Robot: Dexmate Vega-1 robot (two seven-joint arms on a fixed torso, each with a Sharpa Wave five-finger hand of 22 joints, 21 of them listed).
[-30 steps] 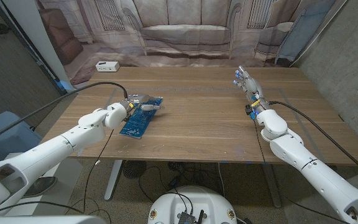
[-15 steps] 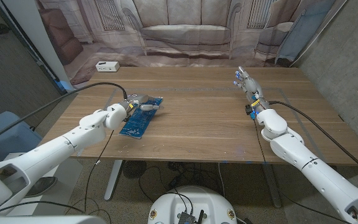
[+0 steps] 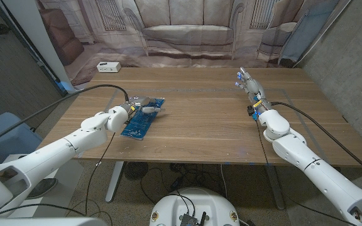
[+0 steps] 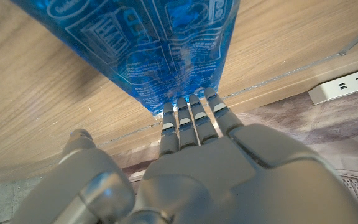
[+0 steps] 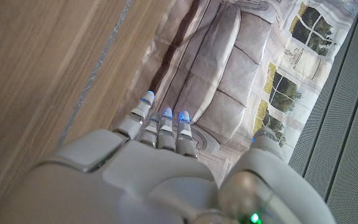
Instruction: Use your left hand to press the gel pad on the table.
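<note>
A blue gel pad (image 3: 138,123) printed with white lines lies slantwise on the left part of the wooden table (image 3: 206,119). My left hand (image 3: 138,103) is over the pad's far half with its fingers stretched out onto it. In the left wrist view the straight fingertips (image 4: 190,113) of my left hand (image 4: 197,168) touch the edge of the gel pad (image 4: 148,43). My right hand (image 3: 247,82) stands at the table's far right, fingers extended and holding nothing. Its fingers (image 5: 164,124) point toward the backdrop in the right wrist view.
A white power strip (image 3: 107,66) lies on the table's far left corner and also appears as the power strip (image 4: 345,84) in the left wrist view. A black cable (image 3: 99,87) runs along my left arm. A printed sofa backdrop (image 3: 187,31) hangs behind the table.
My left hand has drawn back slightly on the gel pad toward my left side. The right arm has not moved.
</note>
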